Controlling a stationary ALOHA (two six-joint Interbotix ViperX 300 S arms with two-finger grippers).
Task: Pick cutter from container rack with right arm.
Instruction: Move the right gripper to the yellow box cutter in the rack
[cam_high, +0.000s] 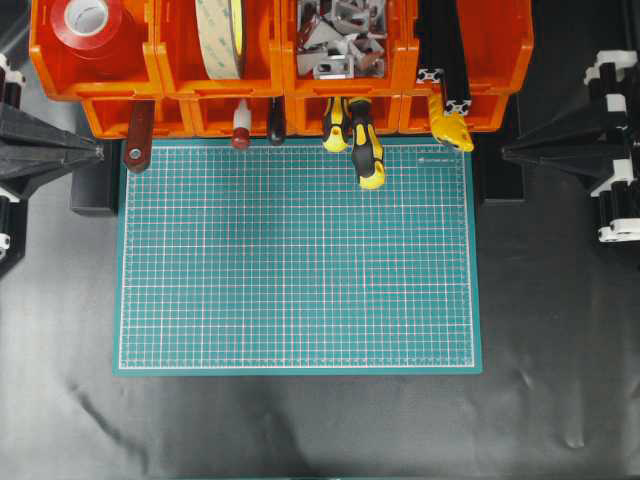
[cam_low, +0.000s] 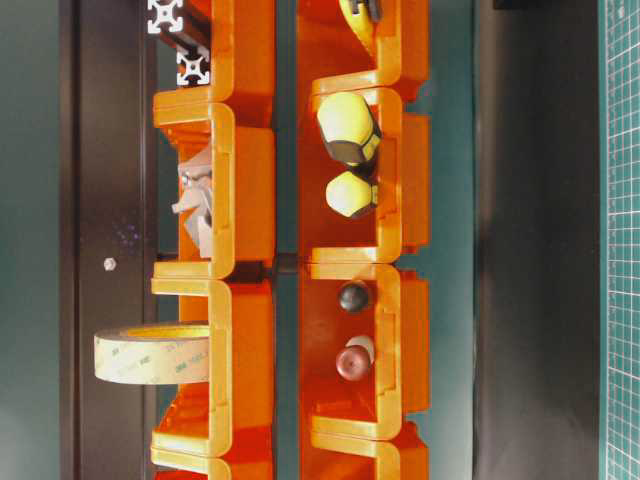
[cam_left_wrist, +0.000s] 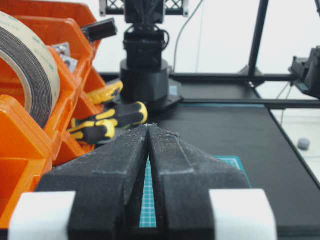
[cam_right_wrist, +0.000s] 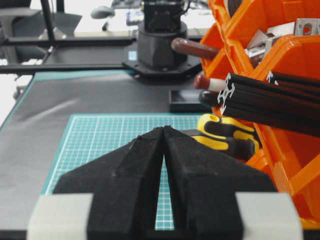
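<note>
The container rack (cam_high: 180, 95) of orange bins runs along the far edge of the table. The cutter (cam_high: 452, 128), slim and yellow, sticks out of the lower right bin over the mat's far right corner. It also appears in the left wrist view as the cutter (cam_left_wrist: 106, 92) beyond the screwdrivers. My right gripper (cam_high: 506, 152) rests at the right side, pointing left toward the rack's right end, shut and empty (cam_right_wrist: 164, 128). At the left side my left gripper (cam_high: 98, 152) is also shut with nothing in it (cam_left_wrist: 148, 125).
Two yellow-and-black screwdrivers (cam_high: 365, 150) hang from the lower middle bin, left of the cutter. Black aluminium extrusions (cam_high: 445, 60) lie in the bin above it. Tape rolls (cam_high: 222, 35), metal brackets (cam_high: 340, 40) and dark tool handles (cam_high: 138, 135) fill other bins. A green cutting mat (cam_high: 296, 260) covers the middle.
</note>
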